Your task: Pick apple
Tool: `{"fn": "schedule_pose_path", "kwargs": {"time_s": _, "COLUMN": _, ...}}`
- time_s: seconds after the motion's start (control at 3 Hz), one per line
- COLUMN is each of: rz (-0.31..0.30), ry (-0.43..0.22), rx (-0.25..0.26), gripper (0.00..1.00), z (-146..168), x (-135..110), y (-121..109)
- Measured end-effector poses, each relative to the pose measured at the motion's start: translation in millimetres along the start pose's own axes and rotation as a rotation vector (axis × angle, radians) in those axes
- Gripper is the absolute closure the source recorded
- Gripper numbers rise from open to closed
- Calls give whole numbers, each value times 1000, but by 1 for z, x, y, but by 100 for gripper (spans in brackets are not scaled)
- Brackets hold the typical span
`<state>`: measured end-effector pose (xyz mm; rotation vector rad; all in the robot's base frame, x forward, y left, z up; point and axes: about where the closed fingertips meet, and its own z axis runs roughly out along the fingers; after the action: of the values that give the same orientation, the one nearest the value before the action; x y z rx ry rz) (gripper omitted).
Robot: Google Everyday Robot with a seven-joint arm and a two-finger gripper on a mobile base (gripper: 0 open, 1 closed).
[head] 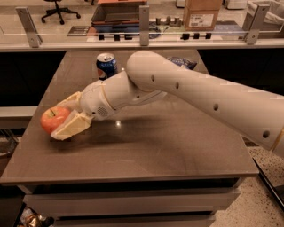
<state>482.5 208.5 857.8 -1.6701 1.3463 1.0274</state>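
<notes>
The red-orange apple [51, 119] with a short stem is at the left edge of the brown table [146, 146]. My gripper [58, 120] reaches in from the right on the long white arm. Its two cream fingers close on the apple, one finger [73, 125] in front of it and the other [69, 100] behind it. The apple's right side is hidden between the fingers. I cannot tell whether the apple rests on the table or is just above it.
A blue soda can [106, 65] stands at the back of the table, just behind the arm. A blue snack bag [183, 63] lies at the back right. A glass-railed counter [142, 42] with a cardboard box [202, 13] runs behind the table.
</notes>
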Motion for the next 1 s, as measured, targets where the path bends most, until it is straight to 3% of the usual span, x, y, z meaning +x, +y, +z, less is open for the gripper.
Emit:
{"fn": "schedule_pose_path", "kwargs": {"time_s": 0.67, "rz": -172, "ry": -45, "rx": -30, "gripper": 100, "z": -29, "x": -55, "y": -12}}
{"fn": "schedule_pose_path", "kwargs": {"time_s": 1.0, "rz": -244, "ry": -26, "rx": -38, "gripper": 100, "z": -34, "x": -87, "y": -14}}
